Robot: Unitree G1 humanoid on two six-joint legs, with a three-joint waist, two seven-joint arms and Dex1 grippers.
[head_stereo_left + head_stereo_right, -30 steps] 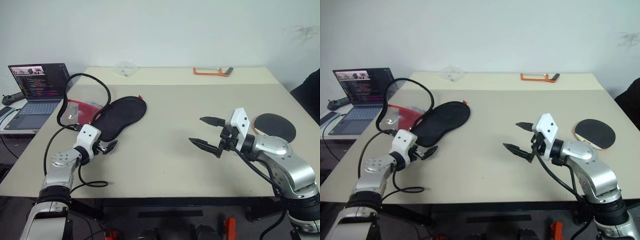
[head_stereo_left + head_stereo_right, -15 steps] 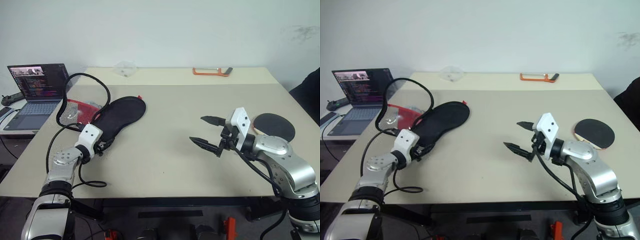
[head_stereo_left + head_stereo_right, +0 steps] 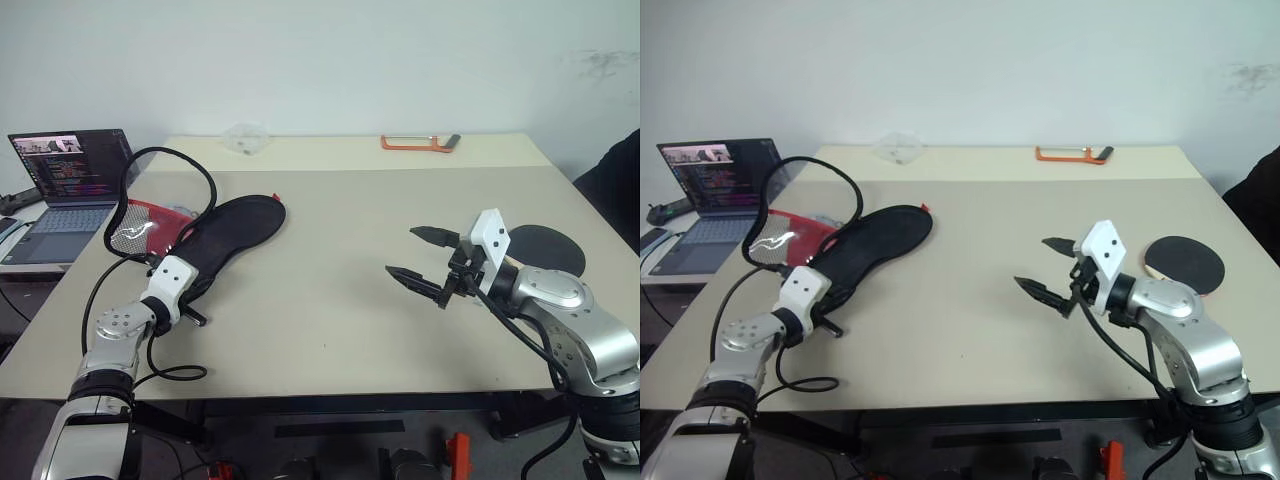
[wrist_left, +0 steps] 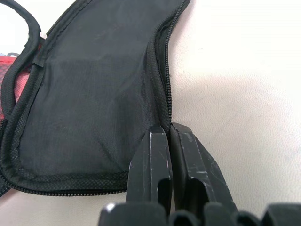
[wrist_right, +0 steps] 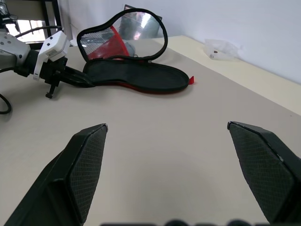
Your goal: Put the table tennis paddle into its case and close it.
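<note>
The case [image 3: 235, 228] lies open at the left of the table, its mesh lid [image 3: 150, 225] standing up behind the black bottom half. My left gripper [image 4: 169, 128] is shut on the zipper edge at the case's narrow end [image 3: 198, 287]. The table tennis paddle [image 3: 545, 245] lies flat at the right side, black face up, partly hidden behind my right arm. In front of the paddle my right gripper [image 3: 402, 251] hovers above the table, open and holding nothing, pointing toward the case [image 5: 136, 75].
A laptop [image 3: 65, 190] stands open off the table's left edge. A black cable [image 3: 200, 180] loops beside my left arm. At the far edge lie an orange-handled tool [image 3: 415, 143] and a clear plastic bag [image 3: 245, 137]. A person's dark sleeve [image 3: 618, 170] shows at the right.
My left gripper has closed from open onto the case's narrow end. The right arm has kept still; the whole picture has shifted slightly.
</note>
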